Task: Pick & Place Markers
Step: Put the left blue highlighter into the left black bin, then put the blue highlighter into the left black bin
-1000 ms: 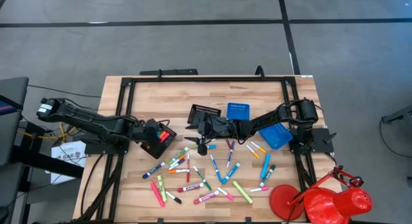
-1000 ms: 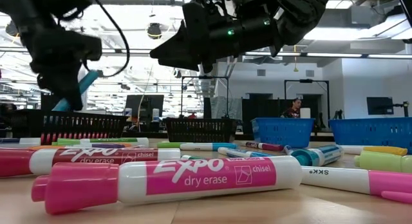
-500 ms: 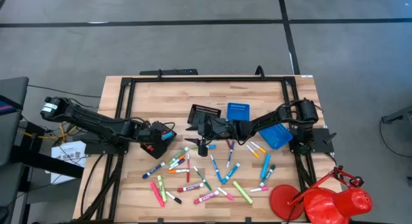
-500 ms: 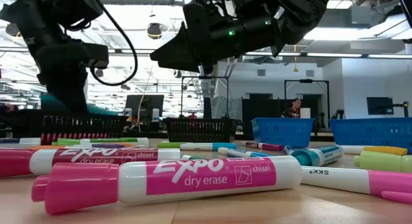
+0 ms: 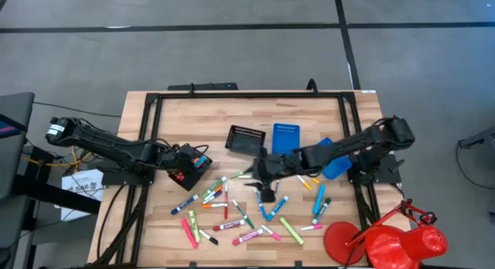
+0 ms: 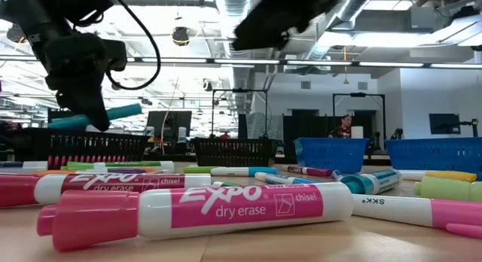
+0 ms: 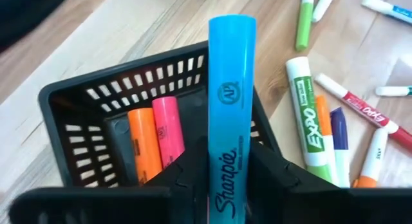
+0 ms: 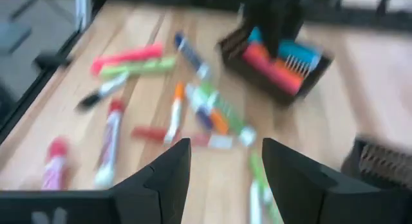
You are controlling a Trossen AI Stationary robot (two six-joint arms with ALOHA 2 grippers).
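Your left gripper [image 7: 228,185] pinches a smooth blue Sharpie marker [image 7: 230,108] over the black mesh tray [image 7: 96,102], its lower end cut off from sight. Inside the slotted plastic tray you can make out an orange marker [image 7: 143,147] and a pink marker [image 7: 168,130]; anything deeper is hidden. Your right gripper [image 8: 222,166] hangs with fingers apart and empty above the scattered markers [image 5: 240,211] on the wooden table [image 5: 193,122], blurred in its wrist view.
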